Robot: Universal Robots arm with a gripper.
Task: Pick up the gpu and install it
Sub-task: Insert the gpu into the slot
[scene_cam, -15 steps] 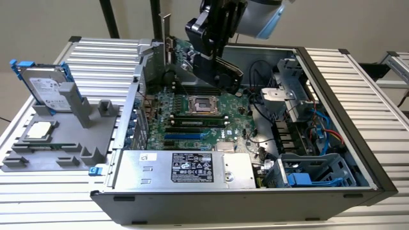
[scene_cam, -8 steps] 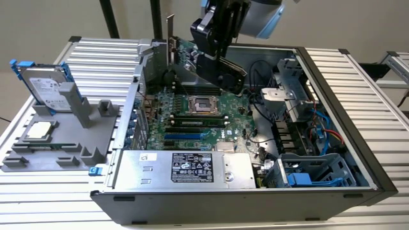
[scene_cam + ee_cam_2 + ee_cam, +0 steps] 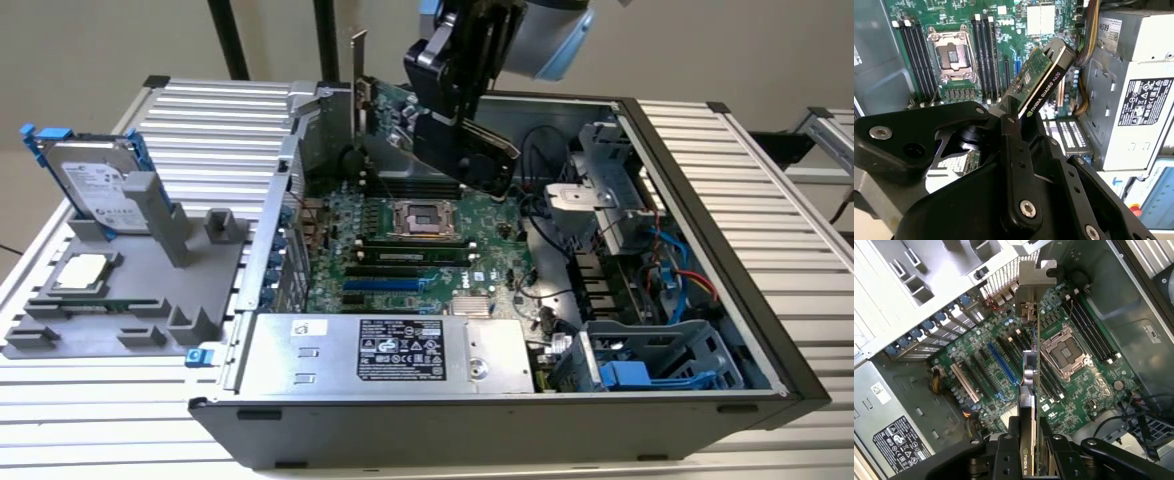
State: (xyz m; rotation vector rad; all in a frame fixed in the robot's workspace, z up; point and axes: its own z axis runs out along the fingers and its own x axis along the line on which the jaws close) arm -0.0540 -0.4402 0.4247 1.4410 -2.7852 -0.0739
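Observation:
The gpu (image 3: 400, 115) hangs tilted above the open computer case (image 3: 694, 200), over the green motherboard (image 3: 400, 260). Its silver end bracket (image 3: 358, 70) points up toward the case's rear wall, and its black shroud end slopes down. My gripper (image 3: 447, 125) is shut on the card near its middle. The first wrist view shows the gpu (image 3: 1030, 375) edge-on between my fingers (image 3: 1004, 445), with its bracket (image 3: 1031, 280) farthest from me. In the second wrist view the gpu (image 3: 1041, 82) sticks out past the black fingers (image 3: 1014, 145), above the expansion slots.
A grey fixture (image 3: 120, 310) at the exterior view's left holds a silver hard drive in a blue frame (image 3: 94, 185) and a square CPU chip (image 3: 83, 272). Inside the case are the power supply (image 3: 400, 350), the CPU socket (image 3: 424, 220), a blue slot (image 3: 1001, 362) and drive cages (image 3: 654, 360).

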